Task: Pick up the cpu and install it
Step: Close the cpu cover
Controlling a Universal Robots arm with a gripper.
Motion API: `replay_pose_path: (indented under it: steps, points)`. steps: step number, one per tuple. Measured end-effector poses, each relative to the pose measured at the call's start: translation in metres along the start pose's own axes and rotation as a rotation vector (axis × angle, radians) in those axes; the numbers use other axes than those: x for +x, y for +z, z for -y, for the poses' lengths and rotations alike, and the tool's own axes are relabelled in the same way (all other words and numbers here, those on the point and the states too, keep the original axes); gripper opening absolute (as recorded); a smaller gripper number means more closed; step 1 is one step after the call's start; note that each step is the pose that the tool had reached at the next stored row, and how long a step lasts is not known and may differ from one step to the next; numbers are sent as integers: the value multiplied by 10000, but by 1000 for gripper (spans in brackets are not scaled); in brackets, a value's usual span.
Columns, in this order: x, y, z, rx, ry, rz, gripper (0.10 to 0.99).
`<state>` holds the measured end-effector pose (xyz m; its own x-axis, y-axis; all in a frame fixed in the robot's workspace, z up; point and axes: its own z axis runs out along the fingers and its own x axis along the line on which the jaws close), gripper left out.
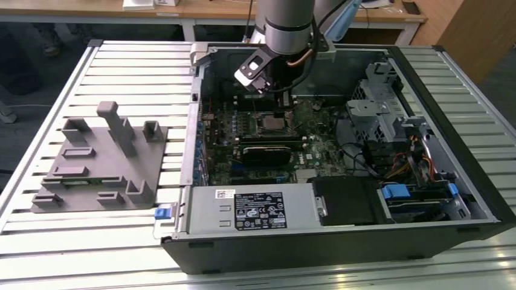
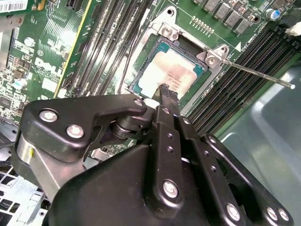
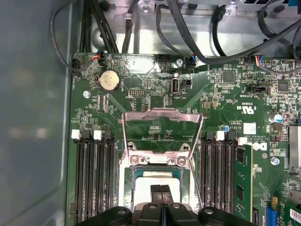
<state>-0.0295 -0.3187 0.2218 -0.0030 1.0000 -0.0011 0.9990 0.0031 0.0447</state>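
Black links of the claw (image 2: 164,90) crowd the front of both wrist views. Its two fingertips (image 3: 156,193) are pressed together with only a thin seam between them and nothing gripped. They stand over the cpu (image 2: 181,70), which lies flat in the socket (image 3: 127,183) on the green motherboard (image 3: 225,108). Whether the tips actually touch its silver top is hard to tell. The metal hold-down frame (image 3: 162,129) stands tilted up, off the chip, and its thin lever (image 2: 256,74) sticks out to one side. Rows of memory slots (image 3: 94,179) flank the socket. In the exterior view the arm (image 1: 288,24) reaches down into the open computer case (image 1: 339,248), which lies on a slatted table (image 1: 121,66). A grey tray (image 1: 96,175) sits close beside the case, on the exterior view's left.
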Motion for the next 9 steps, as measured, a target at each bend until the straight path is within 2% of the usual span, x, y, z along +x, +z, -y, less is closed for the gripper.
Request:
replay_pose_path:
  steps: [9]
  points:
    - [-4, -17, -32, 1, 15, 3, 106]
